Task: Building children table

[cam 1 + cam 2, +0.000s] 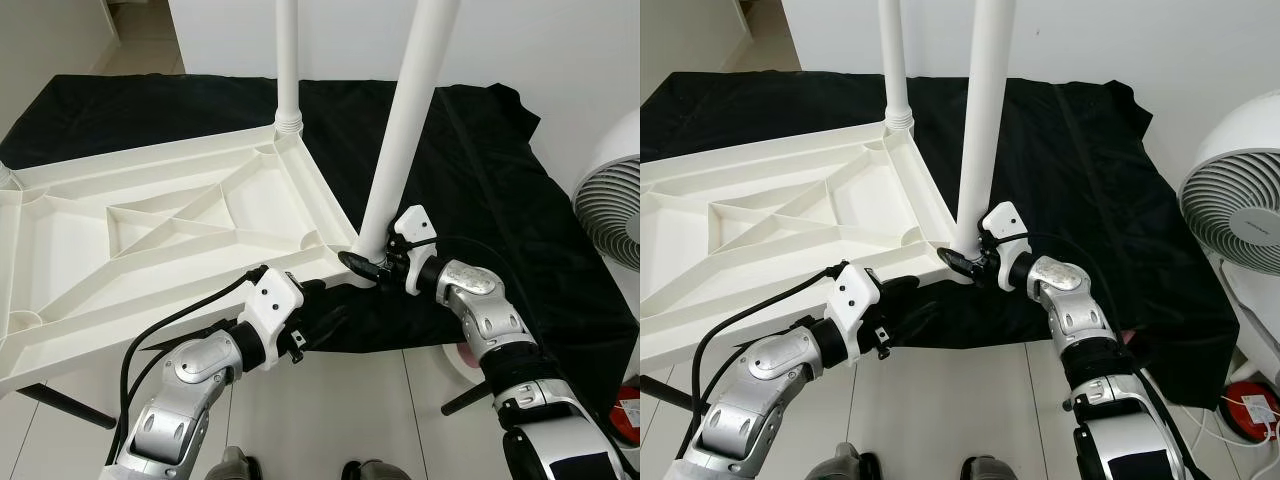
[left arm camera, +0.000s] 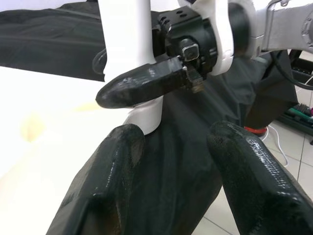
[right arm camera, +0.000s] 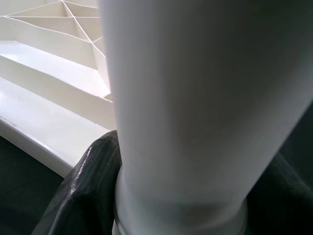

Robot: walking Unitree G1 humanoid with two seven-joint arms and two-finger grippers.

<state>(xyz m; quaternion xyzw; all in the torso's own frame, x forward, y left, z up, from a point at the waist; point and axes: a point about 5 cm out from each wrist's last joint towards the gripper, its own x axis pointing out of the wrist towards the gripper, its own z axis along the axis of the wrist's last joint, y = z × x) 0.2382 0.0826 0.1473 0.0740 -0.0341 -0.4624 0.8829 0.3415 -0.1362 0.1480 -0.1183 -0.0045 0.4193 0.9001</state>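
White children's table (image 1: pixel 150 225) lies upside down on black cloth (image 1: pixel 470 180), ribbed underside up. Far corner leg (image 1: pixel 287 60) stands upright in its socket. Right pincer (image 1: pixel 368 266) is clamped around the base of the near leg (image 1: pixel 405 130), at the near right corner. Left pincer (image 1: pixel 325 318) sits just beside that corner, fingers (image 2: pixel 244 171) apart, holding nothing.

White ribbed tabletop (image 1: pixel 150 230) lies upside down; one white leg (image 1: pixel 287 60) stands at its far corner, another leg (image 1: pixel 405 130) tilts at its near corner.
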